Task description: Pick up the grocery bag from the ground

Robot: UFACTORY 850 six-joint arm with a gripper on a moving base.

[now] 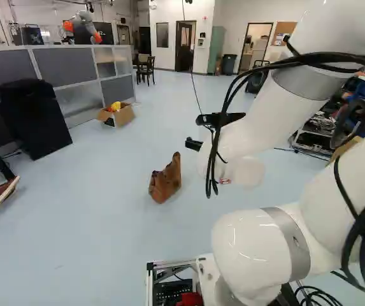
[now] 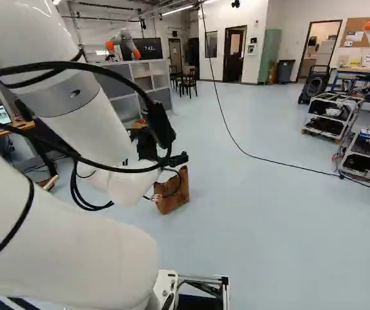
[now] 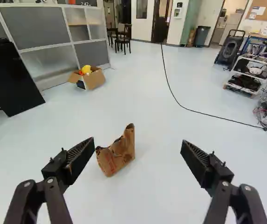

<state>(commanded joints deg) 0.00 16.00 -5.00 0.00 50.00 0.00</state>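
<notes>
In the left base view you have the brown paper bag point(image 1: 165, 182) standing on the floor point(image 1: 106, 223) near the middle, a little to the left of your gripper point(image 1: 193, 132) and lower in the view. Your arm point(image 1: 265, 121) fills much of the right side. Beyond the bag, to the left, a cardboard box point(image 1: 124, 115) with something yellow in it sits near the grey partition point(image 1: 74, 65), and another robot point(image 1: 83, 27) rises behind that. In the right base view you see the same paper bag point(image 2: 175, 197) just right of your arm's white wrist, partly covered by the wrist and a loop of cable. A long black cord point(image 2: 268, 159) runs over the floor toward the wheeled racks point(image 2: 330, 117) on the right. In the wrist view your jaws stand wide apart with nothing gripped. The paper bag is on the floor ahead of them, its open top crumpled and one side standing up in a tall flap; it shows between the two jaws, closer to the one on the cardboard box's side. Farther ahead you can make out dark chairs point(image 3: 123, 39) beside the end of the partition.
</notes>
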